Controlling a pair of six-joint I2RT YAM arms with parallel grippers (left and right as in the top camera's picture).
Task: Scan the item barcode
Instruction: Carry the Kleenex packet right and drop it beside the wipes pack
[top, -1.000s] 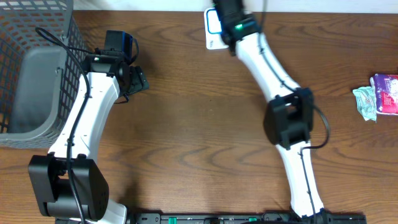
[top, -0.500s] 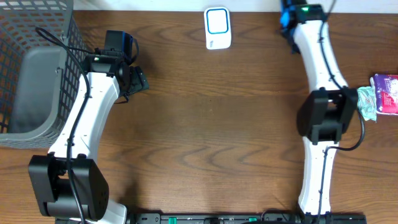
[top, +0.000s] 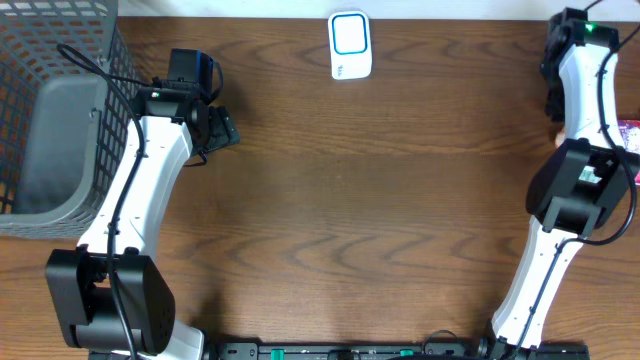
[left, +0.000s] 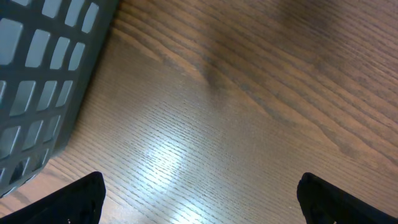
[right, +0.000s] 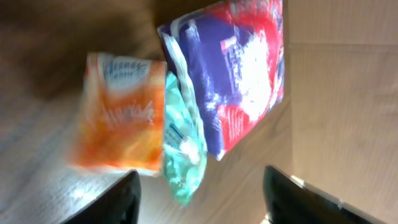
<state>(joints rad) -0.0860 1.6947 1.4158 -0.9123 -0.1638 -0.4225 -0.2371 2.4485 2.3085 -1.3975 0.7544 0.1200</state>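
Right gripper (right: 199, 194), parted and empty, hovered above orange packet (right: 121, 127), teal packet (right: 185, 155) and purple-red pouch (right: 239, 74); left gripper (left: 199, 193) gaped wide beside grey mesh basket (left: 37, 93).

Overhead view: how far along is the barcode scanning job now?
Done: the orange packet was taken to the scanner and released by the other packets; the white scanner lies alone, with no item near it. In hand: the right end effector hovers open over the orange packet, green packet and purple packet, holding none. Left: nothing visibly.
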